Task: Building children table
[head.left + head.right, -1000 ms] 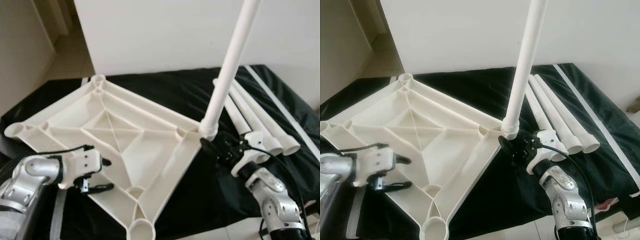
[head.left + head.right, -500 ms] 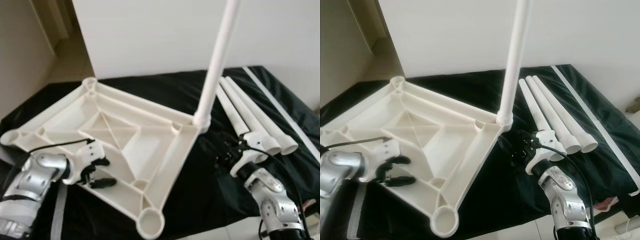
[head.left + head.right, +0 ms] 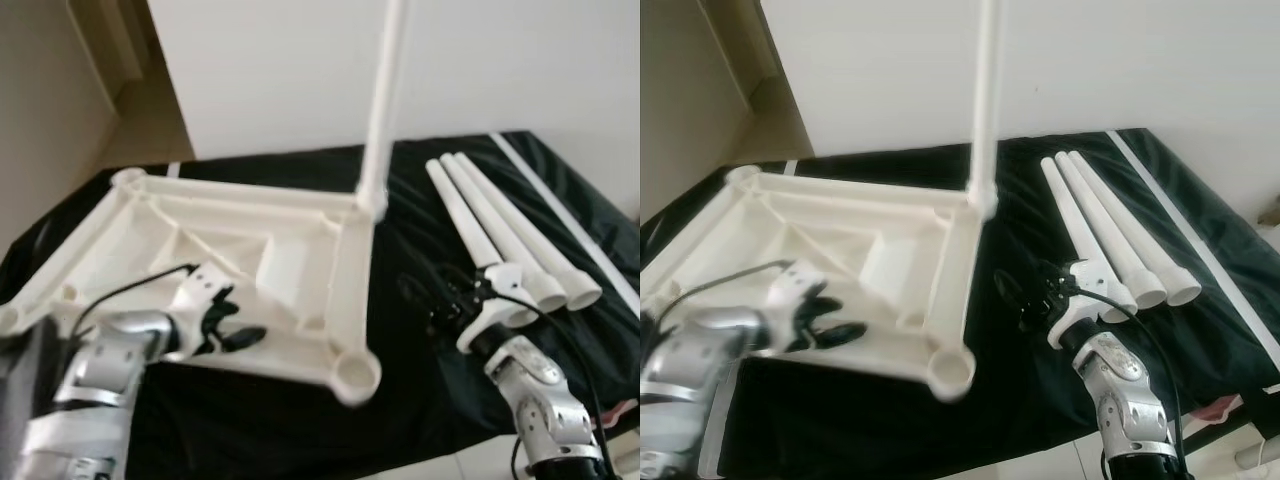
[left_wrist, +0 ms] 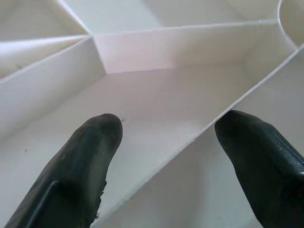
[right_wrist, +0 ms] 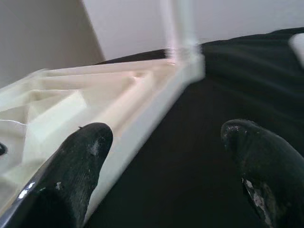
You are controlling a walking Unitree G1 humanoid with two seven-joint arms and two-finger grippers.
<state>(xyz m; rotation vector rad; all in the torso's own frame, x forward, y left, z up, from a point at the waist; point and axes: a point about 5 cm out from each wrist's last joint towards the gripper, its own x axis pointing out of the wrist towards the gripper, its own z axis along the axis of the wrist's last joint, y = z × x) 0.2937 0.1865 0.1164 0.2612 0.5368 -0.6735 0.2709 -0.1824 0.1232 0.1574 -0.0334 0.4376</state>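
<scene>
The white plastic table top (image 3: 300,215) lies upside down on the black cloth, ribs facing up. One white leg (image 3: 385,90) stands upright in its far right corner socket. The near corner socket (image 3: 355,373) is empty. Three loose legs (image 3: 500,235) lie side by side to the right. My left gripper (image 3: 232,320) is open inside the underside, its fingers (image 4: 80,166) either side of a thin rib (image 4: 223,116). Over the cloth to the right of the table top, my right gripper (image 3: 437,300) hangs open, its fingers (image 5: 78,159) holding nothing.
A white board or wall (image 3: 300,70) stands close behind the work surface. A thin white strip (image 3: 560,215) runs along the cloth's right side. Pale floor (image 3: 140,120) shows at the far left, beyond the cloth's edge.
The table top has turned counter-clockwise on the cloth, carrying the upright leg back and left, away from my right gripper. My left gripper moved right with it; the right arm stayed.
</scene>
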